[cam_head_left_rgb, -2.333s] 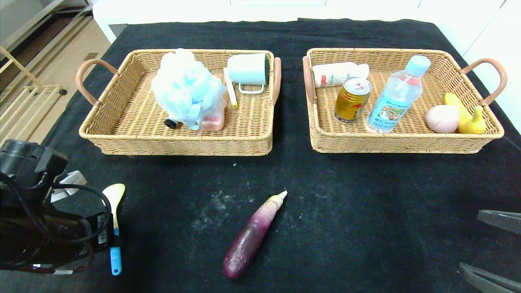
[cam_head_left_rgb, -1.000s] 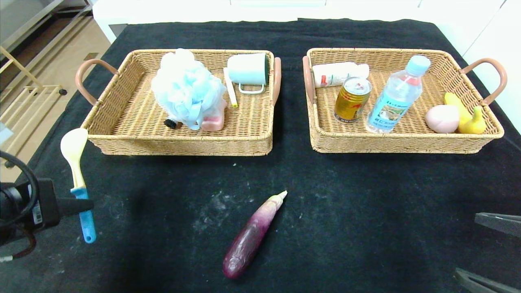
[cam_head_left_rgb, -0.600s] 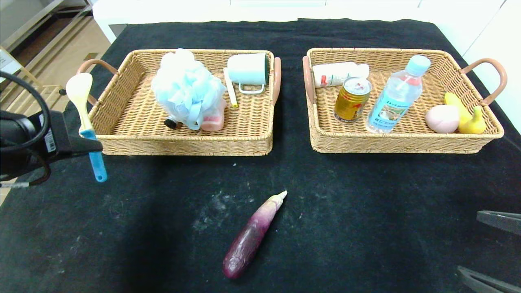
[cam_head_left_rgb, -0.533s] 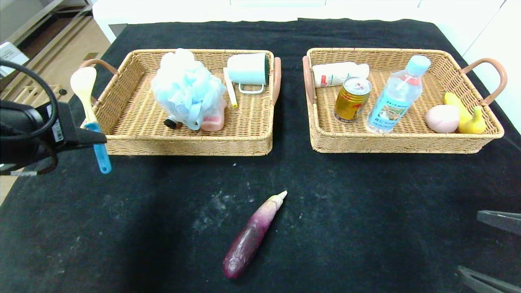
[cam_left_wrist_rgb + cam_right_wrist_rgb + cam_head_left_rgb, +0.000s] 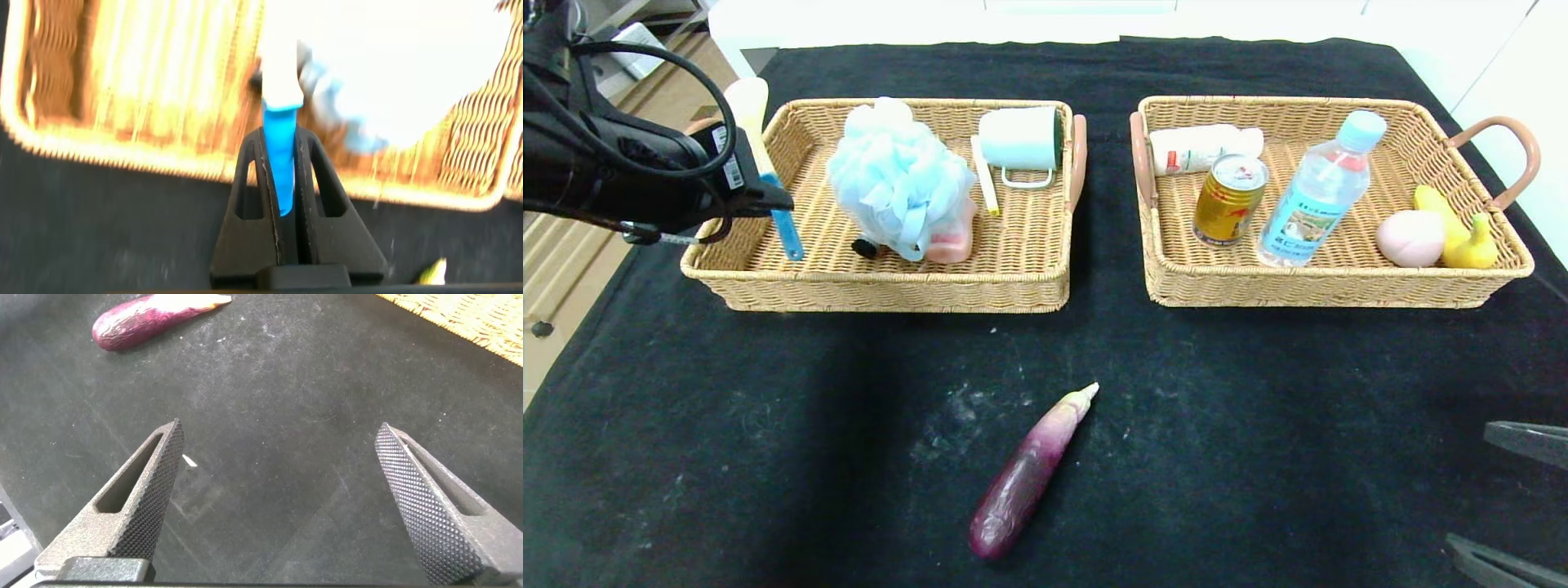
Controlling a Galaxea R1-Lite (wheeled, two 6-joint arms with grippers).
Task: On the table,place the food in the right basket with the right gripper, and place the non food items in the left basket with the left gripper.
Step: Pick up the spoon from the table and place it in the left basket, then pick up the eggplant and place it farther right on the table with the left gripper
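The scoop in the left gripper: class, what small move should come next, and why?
Probably lower it a little and open. The left gripper is shut on the scoop, which hangs over the left basket near its outer end, beside the bath pouf.

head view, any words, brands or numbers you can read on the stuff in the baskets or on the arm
None can be read.
Water bottle label: print too small.
Gold drink can: red logo, lettering blurred.
White bottle lying in the right basket: red mark, unreadable.
Left gripper sticker: barcode only, digits illegible.
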